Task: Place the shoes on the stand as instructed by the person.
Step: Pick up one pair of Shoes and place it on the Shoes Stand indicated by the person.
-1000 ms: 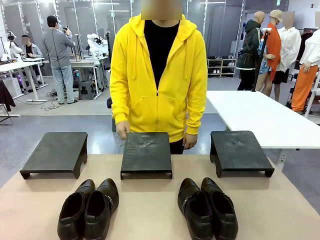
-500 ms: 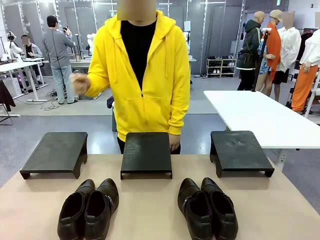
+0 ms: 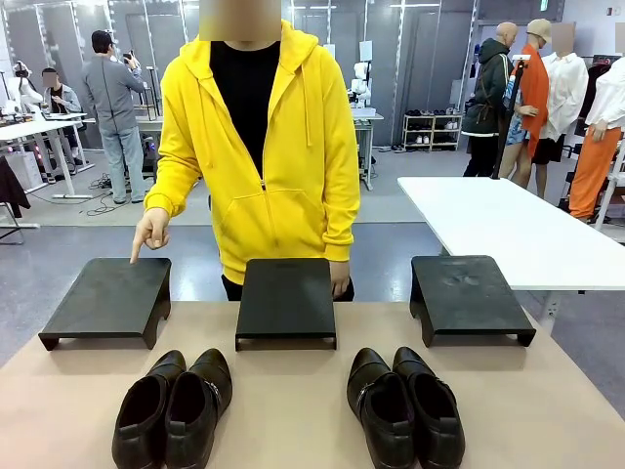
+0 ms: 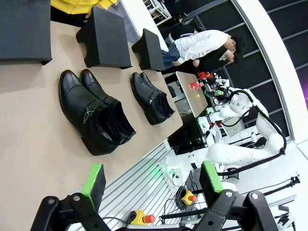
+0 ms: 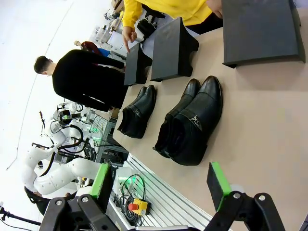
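Pointing at left stand: person's hand, newly lowered; left shoes, right shoes on table; left end effector, right end effector wide.

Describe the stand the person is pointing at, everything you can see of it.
The leftmost stand is a low, matte dark-grey platform with a flat, squarish top and short legs. It sits level at the table's far edge, top bare. The person's hand points a finger down at its far corner; contact is unclear.
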Robot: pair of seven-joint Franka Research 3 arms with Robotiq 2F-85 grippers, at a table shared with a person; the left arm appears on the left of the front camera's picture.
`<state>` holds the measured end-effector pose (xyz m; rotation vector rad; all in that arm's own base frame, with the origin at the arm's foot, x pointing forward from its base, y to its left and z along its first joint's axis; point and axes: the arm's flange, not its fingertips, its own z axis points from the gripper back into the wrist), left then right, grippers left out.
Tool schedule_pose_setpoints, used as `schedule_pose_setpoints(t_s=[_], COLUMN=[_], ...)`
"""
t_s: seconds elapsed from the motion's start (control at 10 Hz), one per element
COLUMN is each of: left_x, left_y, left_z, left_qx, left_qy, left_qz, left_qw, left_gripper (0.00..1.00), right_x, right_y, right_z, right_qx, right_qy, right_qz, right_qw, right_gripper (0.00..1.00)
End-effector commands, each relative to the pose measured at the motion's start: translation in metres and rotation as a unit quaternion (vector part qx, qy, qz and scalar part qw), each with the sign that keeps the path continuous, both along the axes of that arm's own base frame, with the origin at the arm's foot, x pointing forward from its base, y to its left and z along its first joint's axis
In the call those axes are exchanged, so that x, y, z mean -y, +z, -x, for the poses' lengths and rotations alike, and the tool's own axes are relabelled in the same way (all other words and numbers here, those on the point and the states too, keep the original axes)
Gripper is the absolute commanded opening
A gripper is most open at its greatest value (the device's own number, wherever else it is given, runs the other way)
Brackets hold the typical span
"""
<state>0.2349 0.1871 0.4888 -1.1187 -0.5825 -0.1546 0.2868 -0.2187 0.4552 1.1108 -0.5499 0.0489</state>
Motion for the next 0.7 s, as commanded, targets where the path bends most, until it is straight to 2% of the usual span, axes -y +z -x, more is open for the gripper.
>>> schedule_pose_setpoints(t_s=[0.0, 0.3, 0.4, 0.6], left_x=[0.000, 0.000, 0.019, 0.072], left_y=[0.000, 0.000, 0.022, 0.071], left_z=[0.001, 0.000, -0.010, -0.035], left_qx=[0.005, 0.000, -0.004, -0.050], left_qy=[-0.007, 0.000, -0.027, -0.089], left_qz=[0.001, 0.000, -0.037, -0.105], left_qw=[1.000, 1.000, 0.999, 0.989], left_gripper=[1.00, 1.00, 1.00, 1.00], right_x=[0.002, 0.002, 0.002, 0.002], right_y=[0.002, 0.002, 0.002, 0.002], right_z=[0.000, 0.000, 0.000, 0.000], right_qx=[0.004, 0.004, 0.004, 0.004], right_qy=[0.002, 0.002, 0.002, 0.002], right_qz=[-0.002, -0.002, -0.002, -0.002], right_qw=[1.000, 1.000, 1.000, 1.000], right_gripper=[1.00, 1.00, 1.00, 1.00])
